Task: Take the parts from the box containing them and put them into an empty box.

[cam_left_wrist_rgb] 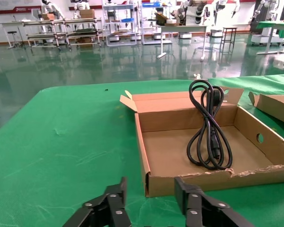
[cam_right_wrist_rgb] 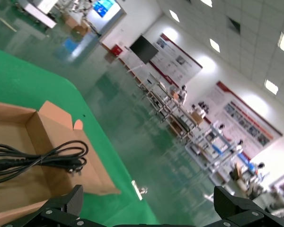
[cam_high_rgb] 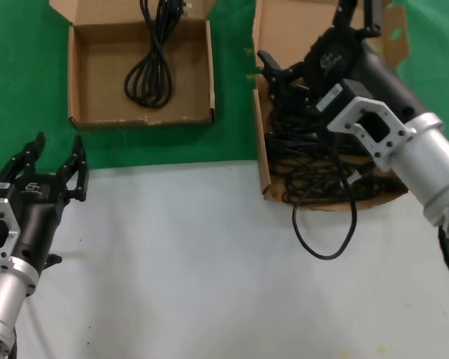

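Note:
The wider box (cam_high_rgb: 263, 161) with the tall flap stands at the right and holds a tangle of several black power cords (cam_high_rgb: 303, 153). My right gripper (cam_high_rgb: 277, 75) is open and empty high above the far part of that pile. The squarish box (cam_high_rgb: 78, 75) at the far left holds one looped black cord (cam_high_rgb: 151, 71), which also shows in the left wrist view (cam_left_wrist_rgb: 209, 127) and the right wrist view (cam_right_wrist_rgb: 38, 160). My left gripper (cam_high_rgb: 57, 146) is open and empty, low at the near left, a little short of the squarish box's ragged front wall (cam_left_wrist_rgb: 203, 182).
One of the black power cords trails out in a loop over the white table in front of the wider box. Green cloth (cam_high_rgb: 232, 82) lies between the two boxes. A flap of the wider box (cam_left_wrist_rgb: 274, 106) shows in the left wrist view.

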You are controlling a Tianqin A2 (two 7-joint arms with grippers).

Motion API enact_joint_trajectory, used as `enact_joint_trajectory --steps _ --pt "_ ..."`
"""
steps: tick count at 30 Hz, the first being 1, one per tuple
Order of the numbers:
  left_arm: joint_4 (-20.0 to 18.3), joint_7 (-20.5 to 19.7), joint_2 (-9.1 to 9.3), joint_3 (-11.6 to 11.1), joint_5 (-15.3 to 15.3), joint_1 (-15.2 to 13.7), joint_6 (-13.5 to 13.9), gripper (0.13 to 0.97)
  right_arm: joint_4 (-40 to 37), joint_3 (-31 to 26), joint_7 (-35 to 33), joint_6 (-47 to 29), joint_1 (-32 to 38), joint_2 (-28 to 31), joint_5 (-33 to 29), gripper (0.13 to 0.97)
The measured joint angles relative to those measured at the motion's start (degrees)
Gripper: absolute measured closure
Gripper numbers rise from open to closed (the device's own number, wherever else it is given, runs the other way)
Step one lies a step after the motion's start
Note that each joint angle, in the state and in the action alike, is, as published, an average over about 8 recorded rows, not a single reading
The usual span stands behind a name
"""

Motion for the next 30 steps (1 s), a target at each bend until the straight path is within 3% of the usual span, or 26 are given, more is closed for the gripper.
enact_joint_trajectory --steps 8,16,25,30 --pt "-0.05 0.01 0.04 -0.1 -0.01 0.15 -0.14 0.668 -0.35 1.79 3.15 0.95 -3.29 -0.21 2.63 0.129" --pt "-0.11 0.02 0.07 -0.19 -0.03 0.31 -0.28 0.453 -0.7 3.59 6.31 1.92 -6.59 -0.42 5.3 0.129" --pt "-0.17 0.04 0.11 -0.3 -0.04 0.47 -0.43 0.281 -1.1 5.6 9.83 2.99 -10.26 -0.66 8.24 0.129" --pt "-0.2 0.04 0.13 -0.36 -0.05 0.57 -0.52 0.268 -1.31 6.71 11.8 3.59 -12.31 -0.79 9.9 0.129"
